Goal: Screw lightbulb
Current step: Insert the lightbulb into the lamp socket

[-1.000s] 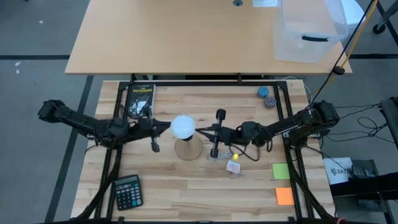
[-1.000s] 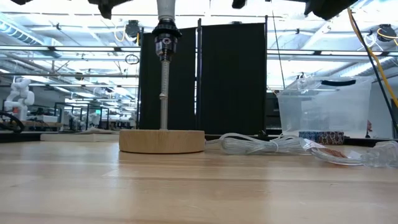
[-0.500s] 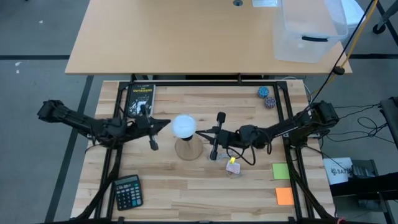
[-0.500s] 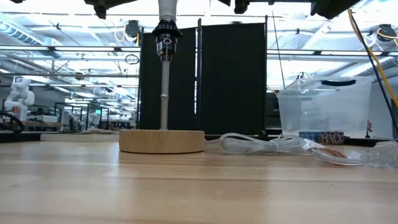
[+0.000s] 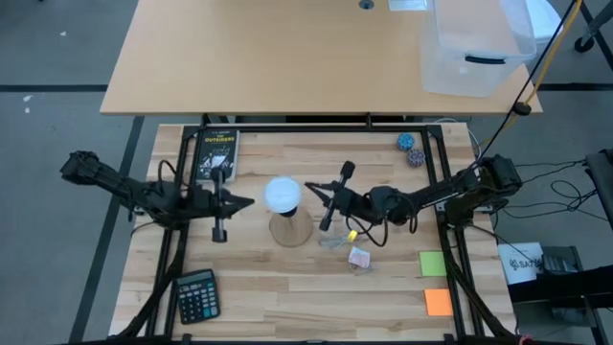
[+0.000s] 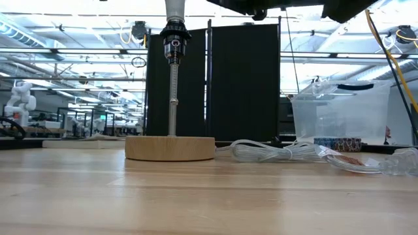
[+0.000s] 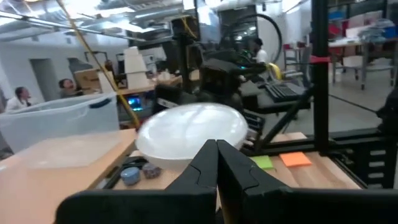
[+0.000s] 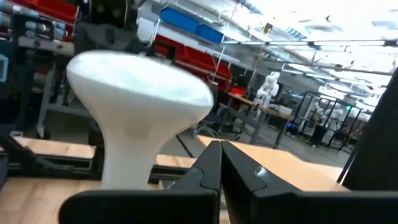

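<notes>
While both arms reach in from opposite sides, the lightbulb (image 5: pixel 283 195) sits upright on top of the wooden lamp stand (image 5: pixel 290 229) near the middle of the table (image 5: pixel 287 287), its white dome uppermost.

Left hand (image 5: pixel 247 202): fingers pressed together, holding nothing, tips aimed at the bulb from its left and clear of it. The left wrist view confirms the closed fingers (image 7: pixel 205 171) with the dome (image 7: pixel 193 134) just beyond them.

Right hand (image 5: pixel 310 186): fingers likewise pressed together and empty, tips just beside the bulb's right side; contact cannot be determined. The right wrist view shows the closed fingers (image 8: pixel 214 168) in front of the bulb's neck (image 8: pixel 134 149).

Low view: round wooden base (image 6: pixel 170 147) with a thin upright rod (image 6: pixel 173 91) to the socket (image 6: pixel 174 38); white cord (image 6: pixel 274 151) lying beside it.

Other items on the table: book (image 5: pixel 215 153), calculator (image 5: pixel 196 295), green note (image 5: pixel 432 264), orange note (image 5: pixel 438 302), crumpled clear wrapper (image 5: pixel 359 256), two small patterned balls (image 5: pixel 410 149). A clear plastic bin (image 5: pixel 474 48) stands on the far table.
</notes>
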Tool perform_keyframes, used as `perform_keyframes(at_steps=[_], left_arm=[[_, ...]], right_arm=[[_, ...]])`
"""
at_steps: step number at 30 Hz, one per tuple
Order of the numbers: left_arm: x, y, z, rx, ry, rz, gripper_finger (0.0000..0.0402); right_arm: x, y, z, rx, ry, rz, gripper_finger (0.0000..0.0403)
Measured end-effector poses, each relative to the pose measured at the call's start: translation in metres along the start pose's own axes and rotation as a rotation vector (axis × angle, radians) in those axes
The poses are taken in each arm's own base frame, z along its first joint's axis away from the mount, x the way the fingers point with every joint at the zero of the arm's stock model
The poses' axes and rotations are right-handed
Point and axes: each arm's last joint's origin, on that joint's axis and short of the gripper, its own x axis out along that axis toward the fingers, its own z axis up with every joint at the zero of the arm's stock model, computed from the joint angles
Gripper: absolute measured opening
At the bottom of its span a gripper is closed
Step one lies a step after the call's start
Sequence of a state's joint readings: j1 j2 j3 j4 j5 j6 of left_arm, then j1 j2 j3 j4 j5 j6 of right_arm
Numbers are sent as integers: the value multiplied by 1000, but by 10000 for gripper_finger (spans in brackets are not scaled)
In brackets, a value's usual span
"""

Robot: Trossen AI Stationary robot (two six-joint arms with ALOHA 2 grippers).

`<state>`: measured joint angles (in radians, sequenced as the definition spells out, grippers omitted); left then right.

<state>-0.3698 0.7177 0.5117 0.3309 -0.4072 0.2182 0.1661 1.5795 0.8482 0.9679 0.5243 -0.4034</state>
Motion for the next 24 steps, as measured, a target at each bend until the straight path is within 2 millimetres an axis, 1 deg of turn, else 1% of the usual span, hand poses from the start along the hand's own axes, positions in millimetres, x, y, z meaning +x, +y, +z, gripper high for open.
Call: perform_keyframes(at_steps=[5,12,20,24], left_arm=[[9,-5,-7,10,30,-5,0],[16,-2,-11,4,39,29,0],[17,3,-11,-8,40,49,0],[18,5,-12,-13,42,63,0]], right_arm=[[2,-4,2,-26,-32,-13,0],[6,-5,10,-26,-76,13,0],[14,-3,19,-75,-29,36,0],[15,-2,19,-84,-14,41,0]])
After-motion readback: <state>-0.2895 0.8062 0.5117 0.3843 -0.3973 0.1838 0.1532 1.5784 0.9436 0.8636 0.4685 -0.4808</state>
